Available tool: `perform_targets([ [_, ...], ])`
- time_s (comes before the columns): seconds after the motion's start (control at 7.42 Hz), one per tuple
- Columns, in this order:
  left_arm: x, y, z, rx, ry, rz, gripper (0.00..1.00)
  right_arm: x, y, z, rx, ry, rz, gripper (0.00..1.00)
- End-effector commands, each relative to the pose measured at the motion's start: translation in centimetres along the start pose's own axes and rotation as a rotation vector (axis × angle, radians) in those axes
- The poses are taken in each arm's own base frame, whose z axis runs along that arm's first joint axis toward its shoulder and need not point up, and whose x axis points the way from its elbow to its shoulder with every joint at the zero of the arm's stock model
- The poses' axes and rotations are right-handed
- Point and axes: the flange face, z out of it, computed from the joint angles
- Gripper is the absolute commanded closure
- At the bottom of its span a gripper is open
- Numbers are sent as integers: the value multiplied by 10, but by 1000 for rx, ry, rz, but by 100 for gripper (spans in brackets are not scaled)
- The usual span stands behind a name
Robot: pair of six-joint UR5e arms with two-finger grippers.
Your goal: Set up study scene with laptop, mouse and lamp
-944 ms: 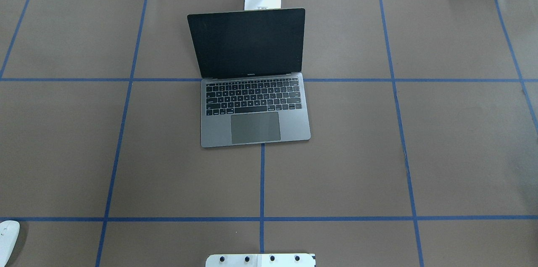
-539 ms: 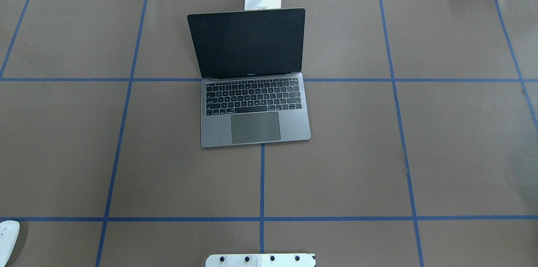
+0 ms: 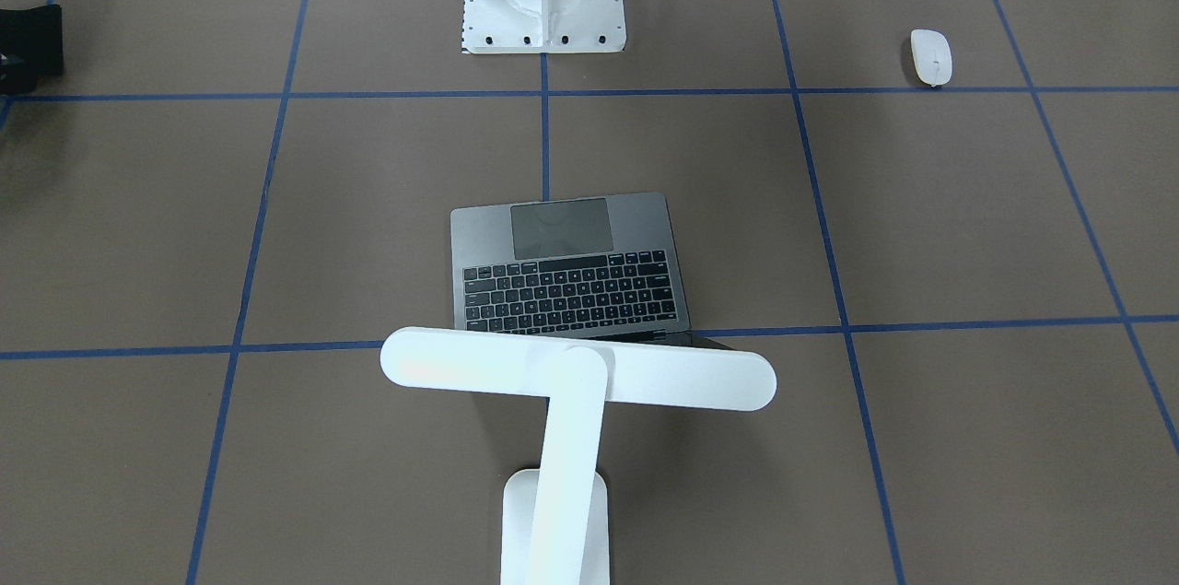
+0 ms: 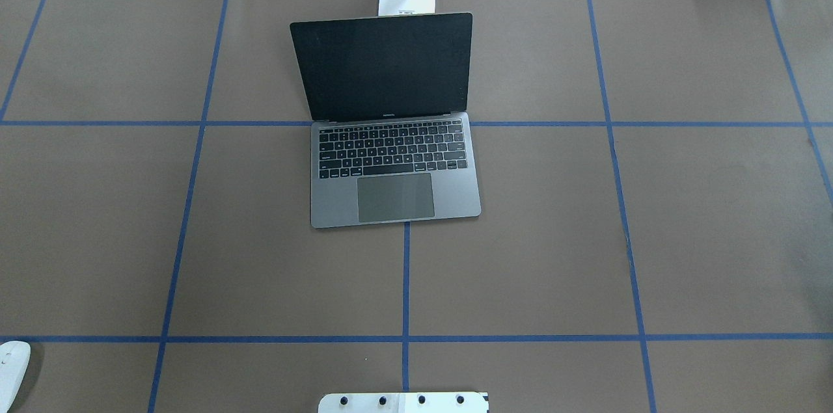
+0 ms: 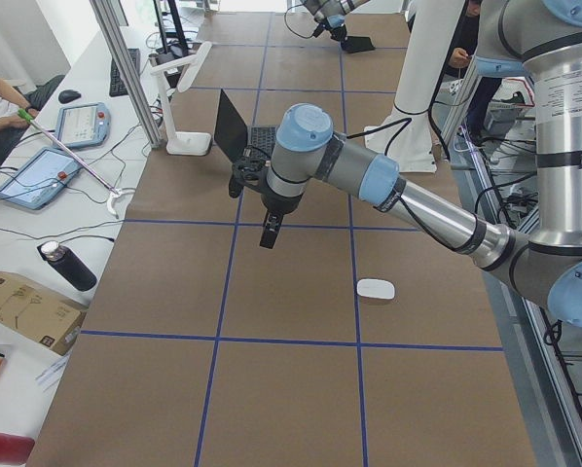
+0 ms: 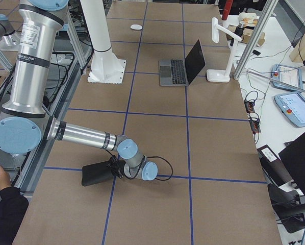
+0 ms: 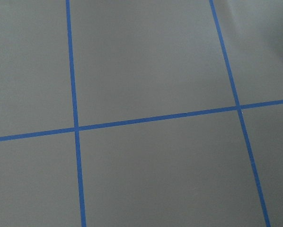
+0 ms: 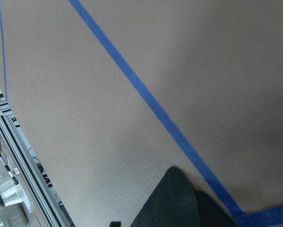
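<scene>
The left gripper (image 5: 270, 233) hangs fingers-down over the bare brown desk (image 4: 553, 270). It shows only from the side, but its fingers are wide apart. The mouse (image 3: 931, 56) lies on the desk apart from this gripper, on the robot's side of it, beside a blue tape line (image 3: 921, 90). The laptop (image 4: 395, 198) sits open beyond the gripper with its screen dark. The pale lettering under the screen is too small to read.

The lamp (image 3: 578, 368) stands just behind the laptop's lid, its bar head reaching over the lid's top edge. A label on its base is also unreadable.

The right gripper (image 6: 113, 170) is low at the desk, at the edge of a flat black pad (image 6: 95, 174), well apart from the laptop, mouse and lamp. Its fingers are nearly together, but whether they are still closing cannot be told.
</scene>
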Motion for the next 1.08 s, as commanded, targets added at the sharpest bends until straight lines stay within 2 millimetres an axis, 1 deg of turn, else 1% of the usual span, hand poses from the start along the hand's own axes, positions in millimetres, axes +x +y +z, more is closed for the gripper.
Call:
perform_targets([
  [0.0,0,0,0,0,0,0,1,-6,-8,-2,35,-8,-3,100],
  [0.13,-1,0,0,-2,0,-4,1,-47,-29,-16,34,-29,37,100],
  [0.27,-1,0,0,-2,0,-2,1,-81,-38,-23,29,-64,60,100],
  [0.54,-2,1,2,-7,0,-10,1,-84,-51,-26,83,-72,38,100],
  [0.67,-3,1,3,-9,0,-10,1,-87,-61,-30,113,-73,33,100],
  [0.81,-4,7,3,-15,1,-19,0,-101,-84,-44,123,-83,63,100],
  [0.94,-5,10,3,-17,0,-21,1,-115,-101,-70,158,-91,115,100],
])
